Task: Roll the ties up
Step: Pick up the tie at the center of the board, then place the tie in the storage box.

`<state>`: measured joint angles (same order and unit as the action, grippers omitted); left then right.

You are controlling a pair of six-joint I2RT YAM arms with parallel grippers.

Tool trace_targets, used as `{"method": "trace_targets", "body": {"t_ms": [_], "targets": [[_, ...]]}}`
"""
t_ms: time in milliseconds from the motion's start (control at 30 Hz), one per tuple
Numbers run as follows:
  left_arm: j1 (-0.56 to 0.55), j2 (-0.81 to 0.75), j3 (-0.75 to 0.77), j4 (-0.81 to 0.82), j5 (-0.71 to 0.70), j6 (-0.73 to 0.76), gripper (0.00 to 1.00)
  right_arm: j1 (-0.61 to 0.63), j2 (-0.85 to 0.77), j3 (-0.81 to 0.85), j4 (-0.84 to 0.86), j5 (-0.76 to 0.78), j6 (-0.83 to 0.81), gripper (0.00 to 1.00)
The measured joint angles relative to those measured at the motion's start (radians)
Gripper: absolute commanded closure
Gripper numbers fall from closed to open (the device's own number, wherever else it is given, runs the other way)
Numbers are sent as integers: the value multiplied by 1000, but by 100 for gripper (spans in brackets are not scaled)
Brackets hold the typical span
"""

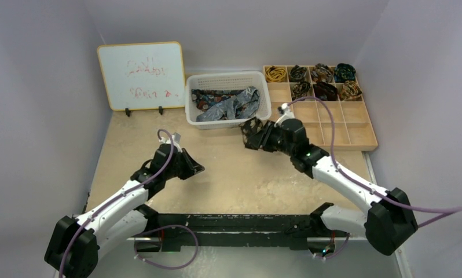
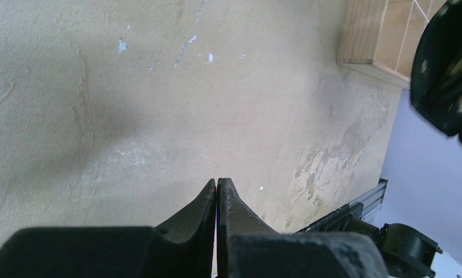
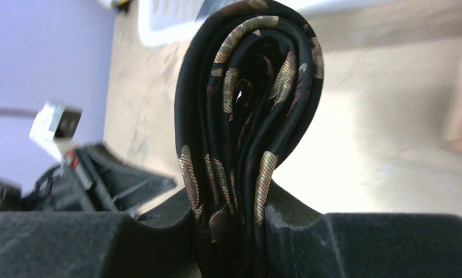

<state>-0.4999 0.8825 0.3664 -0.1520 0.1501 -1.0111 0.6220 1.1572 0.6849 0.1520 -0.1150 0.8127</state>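
Right wrist view: the rolled tie (image 3: 249, 87) could, I judge, slacken and uncoil or slip free, because the right hand (image 3: 228, 197) clamps only its lower end while the loops bulge loosely above. The coil stands up out of that hand at frame centre. In the top view it is over the bench (image 1: 228, 174), between the white basket (image 1: 226, 75) and the wooden compartment tray (image 1: 356, 124), while the left hand (image 1: 197, 168), closed on nothing, sits at lower left.

The whiteboard (image 1: 140, 75) carries red handwriting, too faint and small to read.

High rear view, close wrist views share table (image 1: 234, 174).
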Motion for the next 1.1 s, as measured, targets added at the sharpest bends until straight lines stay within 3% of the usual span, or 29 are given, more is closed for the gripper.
{"method": "trace_targets", "body": {"t_ms": [200, 467, 833, 1100], "targets": [[0, 8, 34, -5, 15, 46, 99, -154, -3, 124, -150, 83, -72, 70], [0, 16, 35, -7, 33, 74, 99, -286, 117, 255, -222, 153, -140, 70], [0, 2, 49, -53, 35, 105, 99, -371, 315, 359, -222, 185, -159, 70], [0, -36, 65, -103, 20, 118, 99, -406, 502, 548, -222, 218, -164, 70]]}}
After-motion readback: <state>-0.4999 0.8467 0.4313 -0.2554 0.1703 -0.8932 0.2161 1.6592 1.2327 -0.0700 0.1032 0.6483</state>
